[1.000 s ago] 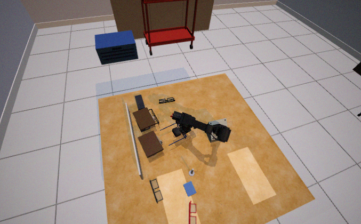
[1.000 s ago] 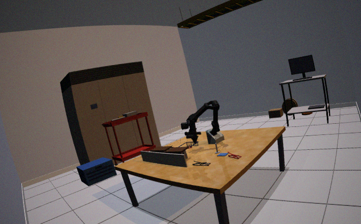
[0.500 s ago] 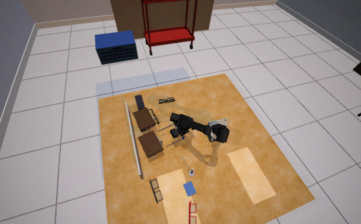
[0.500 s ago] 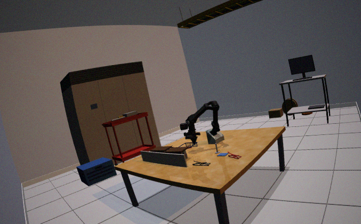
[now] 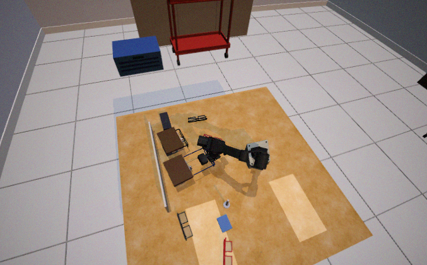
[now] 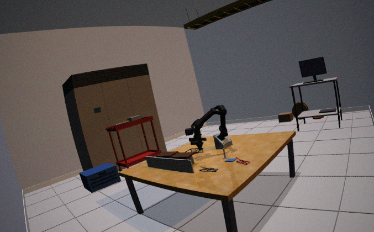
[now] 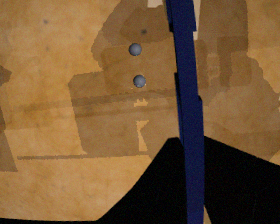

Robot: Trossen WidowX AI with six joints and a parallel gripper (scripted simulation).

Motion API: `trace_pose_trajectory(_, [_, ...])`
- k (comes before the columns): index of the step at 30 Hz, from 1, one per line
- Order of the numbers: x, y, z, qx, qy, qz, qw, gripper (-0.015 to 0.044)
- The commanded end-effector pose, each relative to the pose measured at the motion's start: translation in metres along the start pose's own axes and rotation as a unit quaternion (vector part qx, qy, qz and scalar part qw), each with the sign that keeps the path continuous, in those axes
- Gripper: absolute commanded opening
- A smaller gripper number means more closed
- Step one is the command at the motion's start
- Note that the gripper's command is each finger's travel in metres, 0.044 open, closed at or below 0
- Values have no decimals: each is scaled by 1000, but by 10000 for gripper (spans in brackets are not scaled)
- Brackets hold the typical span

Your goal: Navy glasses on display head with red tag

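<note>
The navy glasses (image 5: 204, 169) (image 7: 190, 90) are held clear of the table by my gripper (image 7: 184, 147) (image 6: 201, 147), which is shut on the front frame near the bridge. Both temples point towards the display heads. In the top view their tips appear at the front edge of the lower brown-topped head (image 5: 178, 170) (image 6: 184, 155), one near each side; contact cannot be told. The other head (image 5: 170, 141) (image 6: 166, 154) stands beside it with dark glasses on its front. No red tag can be made out, and the noses are barely visible.
A long upright panel (image 5: 157, 164) (image 6: 169, 165) stands behind the heads. Black glasses (image 5: 197, 118) lie past the heads. A small stand (image 5: 226, 204) (image 6: 225, 157), blue cloth (image 5: 224, 223) (image 6: 230, 159) and red glasses (image 5: 224, 252) lie on the other side. Something red shows beneath my arm.
</note>
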State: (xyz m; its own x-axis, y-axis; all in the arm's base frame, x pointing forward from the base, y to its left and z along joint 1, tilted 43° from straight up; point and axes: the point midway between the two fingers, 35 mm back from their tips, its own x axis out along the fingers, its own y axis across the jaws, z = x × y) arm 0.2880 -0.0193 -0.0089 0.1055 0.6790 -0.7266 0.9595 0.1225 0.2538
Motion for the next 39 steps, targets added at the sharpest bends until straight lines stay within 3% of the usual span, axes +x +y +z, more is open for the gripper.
trace_pose_trajectory(1, [1, 6, -1, 3, 2, 0, 1000, 0])
trace_pose_trajectory(39, [7, 65, -1, 2, 3, 2, 1000, 0])
